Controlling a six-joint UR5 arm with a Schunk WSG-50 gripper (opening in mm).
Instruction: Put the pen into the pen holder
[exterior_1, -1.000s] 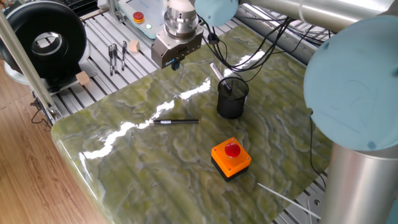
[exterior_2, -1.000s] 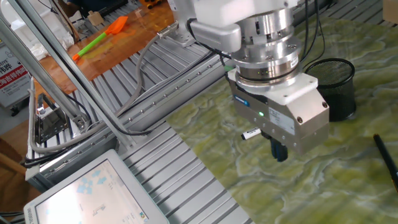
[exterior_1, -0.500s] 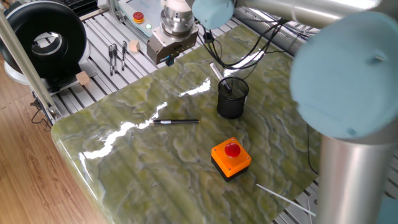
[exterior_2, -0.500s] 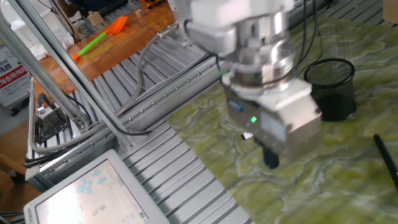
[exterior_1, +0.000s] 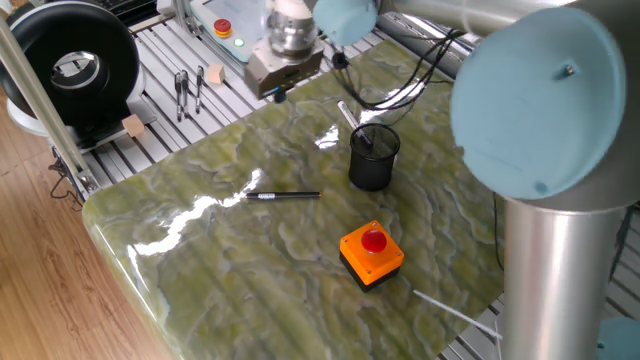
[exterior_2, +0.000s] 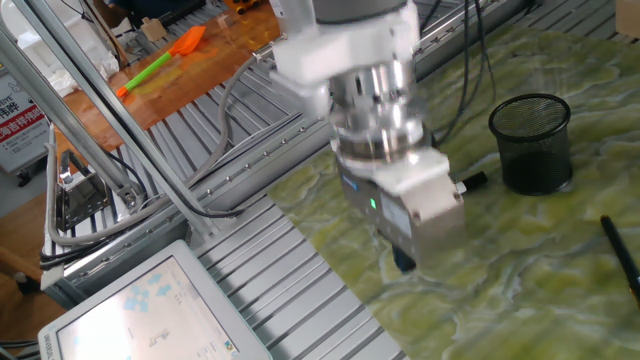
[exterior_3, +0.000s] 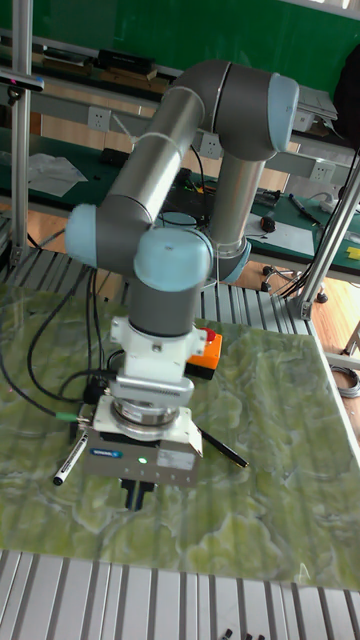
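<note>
The pen (exterior_1: 345, 111) is slim and pale with a dark end. It lies on the green marbled table just behind the pen holder (exterior_1: 373, 157), a black mesh cup that stands upright. The other fixed view shows only the pen's dark end (exterior_2: 470, 182), left of the pen holder (exterior_2: 532, 142). In the tall view the pen (exterior_3: 70, 452) lies flat, left of my gripper (exterior_3: 136, 497). My gripper (exterior_1: 274, 96) hangs over the table's far edge, well apart from the pen and the cup. Its dark fingers (exterior_2: 404, 263) look shut and hold nothing.
A black pen with a silvery middle (exterior_1: 283, 195) lies mid-table, also seen at the right edge (exterior_2: 622, 250). An orange button box (exterior_1: 371, 252) stands near the front. Cables (exterior_1: 420, 70) trail behind the cup. A slatted metal frame (exterior_2: 300, 250) borders the table.
My gripper has moved away from the cup, toward the table's edge by the metal slats. The pens, cup and button box have stayed put.
</note>
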